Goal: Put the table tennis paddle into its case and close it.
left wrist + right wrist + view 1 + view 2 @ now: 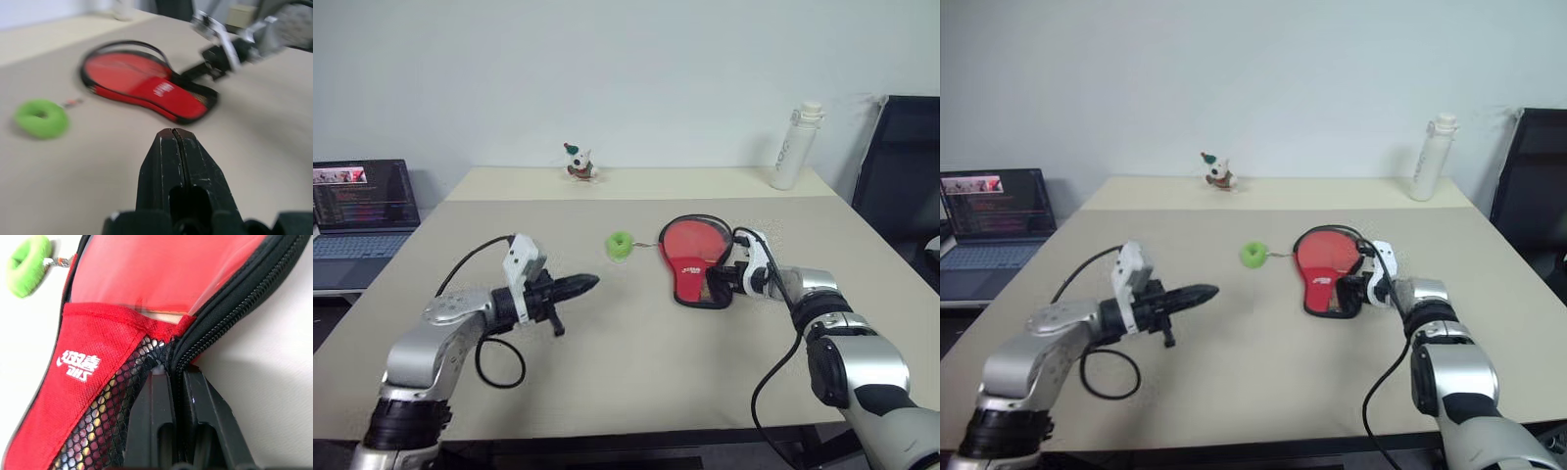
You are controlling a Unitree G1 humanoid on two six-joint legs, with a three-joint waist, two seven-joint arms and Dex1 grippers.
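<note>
The case (697, 284) lies right of the table's middle, red logo side up, with its zip edge (230, 308) open. The table tennis paddle (695, 240) rests inside it; its smooth red face (161, 274) shows, and the handle end is tucked under the red mesh flap (78, 396). My right gripper (724, 279) is at the case's narrow end, shut on the black zip edge (178, 382). The green pull (621, 245) lies on the table left of the case. My left gripper (592, 283) hovers shut and empty, further left, pointing toward the case (146, 88).
A white bottle (796, 147) stands at the far right corner and a small toy figure (578, 164) at the far middle. A laptop (362, 211) sits off the table's left side, a black chair (901, 176) on the right.
</note>
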